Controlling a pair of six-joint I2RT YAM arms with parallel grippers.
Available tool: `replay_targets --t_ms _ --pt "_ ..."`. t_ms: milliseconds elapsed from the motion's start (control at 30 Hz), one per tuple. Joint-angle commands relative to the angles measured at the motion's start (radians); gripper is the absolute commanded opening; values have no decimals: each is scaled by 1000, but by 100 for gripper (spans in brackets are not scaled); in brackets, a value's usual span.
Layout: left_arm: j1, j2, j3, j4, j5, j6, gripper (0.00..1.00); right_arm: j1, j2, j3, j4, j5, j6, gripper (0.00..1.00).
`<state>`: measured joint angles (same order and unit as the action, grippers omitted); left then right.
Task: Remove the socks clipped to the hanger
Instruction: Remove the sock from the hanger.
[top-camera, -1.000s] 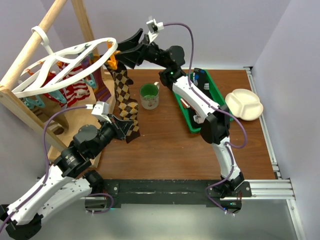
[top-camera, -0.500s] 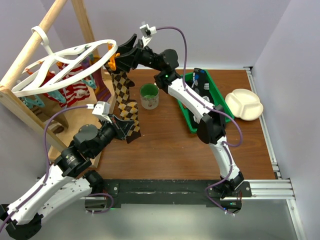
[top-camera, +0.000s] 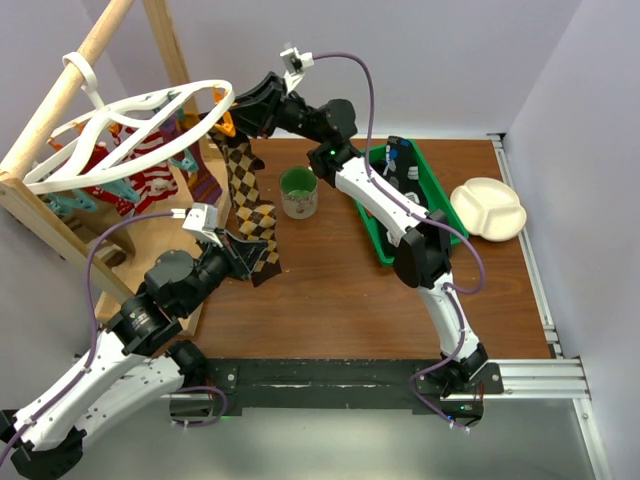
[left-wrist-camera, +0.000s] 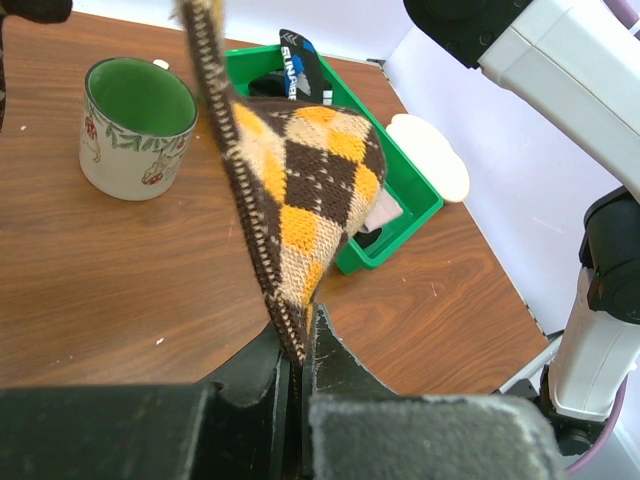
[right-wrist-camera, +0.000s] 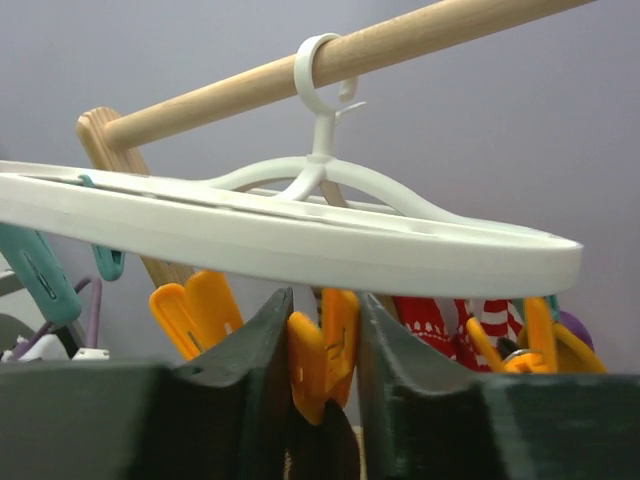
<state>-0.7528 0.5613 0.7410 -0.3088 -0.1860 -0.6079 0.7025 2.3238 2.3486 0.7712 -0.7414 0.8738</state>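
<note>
Trouble could come if the right pincer (right-wrist-camera: 318, 318), pinched on the orange plastic clip (right-wrist-camera: 335, 340) under the white oval plastic hanger (right-wrist-camera: 300, 235) over the far-left corner of the table (top-camera: 400, 300), squeezes weakly while the left pincer (left-wrist-camera: 300, 352), clamped on the brown-and-orange argyle sock (left-wrist-camera: 300, 190), pulls.

The hanger (right-wrist-camera: 300, 235) is looking like smooth white plastic, shining a little. The pole (right-wrist-camera: 420, 35) holding it is showing pale, bare wood. The orange clip (right-wrist-camera: 325, 350) is looking like smooth, hard plastic. The checkered sock (left-wrist-camera: 310, 190) is showing soft knitted cloth with small bumpy stitches. The mug (left-wrist-camera: 130, 160) is gleaming, glossy and smooth. The table (top-camera: 340, 290) is showing smooth brown wood grain. The green tray (left-wrist-camera: 400, 238) is looking like shiny plastic.
</note>
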Motion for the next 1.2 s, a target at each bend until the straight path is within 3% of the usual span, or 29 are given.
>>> replay_targets --t_ms 0,100,367,400,433,533,667,867,1167 --pt "7 -11 5 28 14 17 0 9 -46 35 23 28 4 18" --pt "7 -14 3 25 11 17 0 11 -58 20 11 37 -10 0" --pt "7 -20 1 27 14 16 0 12 -76 -5 -1 37 -30 1" --pt "7 -20 1 27 14 16 0 14 -78 -9 -1 37 -30 7" --pt "7 -18 3 28 14 16 0 14 -81 -20 0 37 -33 27" --pt "6 -18 4 28 14 17 0 12 -101 -57 2 36 -47 60" --pt "7 -17 6 30 16 22 0 12 -139 -118 -13 48 -82 76" --pt "7 -12 9 36 20 31 0 11 -205 -225 -79 80 -147 82" --pt "7 8 17 69 52 68 0 -3 -397 -527 -233 226 -285 86"
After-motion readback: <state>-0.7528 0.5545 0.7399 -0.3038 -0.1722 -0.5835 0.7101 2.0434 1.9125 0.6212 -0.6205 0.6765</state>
